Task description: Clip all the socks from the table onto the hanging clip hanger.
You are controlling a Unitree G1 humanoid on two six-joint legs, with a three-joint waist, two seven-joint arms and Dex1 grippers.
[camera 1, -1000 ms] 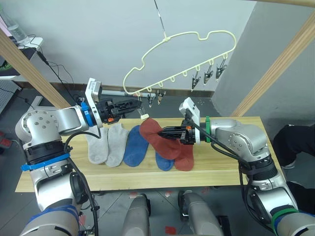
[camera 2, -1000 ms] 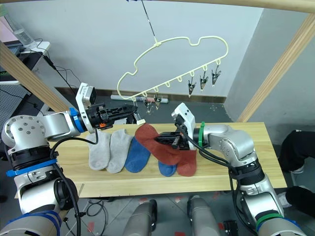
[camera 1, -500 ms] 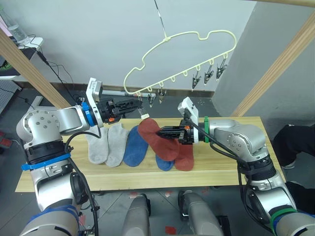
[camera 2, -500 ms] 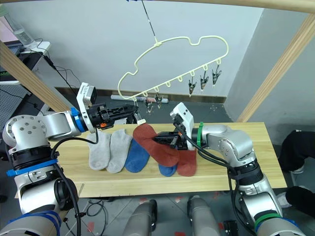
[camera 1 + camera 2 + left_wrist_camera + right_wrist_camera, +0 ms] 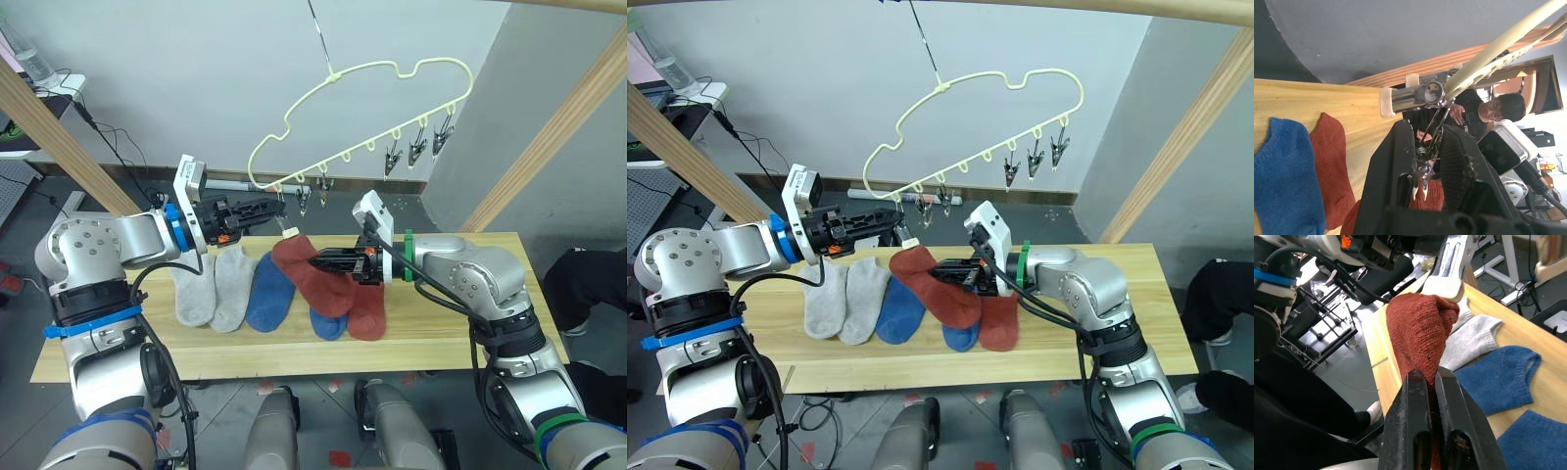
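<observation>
The table [image 5: 431,333] carries five socks in a row: two grey socks [image 5: 214,284] at the left, then a blue sock [image 5: 266,292], a second blue sock [image 5: 328,322] partly covered, and a red sock [image 5: 367,311] at the right. The hanger [image 5: 362,108] hangs above the table's far edge, with clips along its lower wire. The right gripper [image 5: 323,260] is closed on a second red sock [image 5: 312,276], held raised above the row; its cuff sits just beside the left gripper [image 5: 278,204]. The left gripper's fingers [image 5: 1457,161] are pressed onto the end clip [image 5: 1426,147].
</observation>
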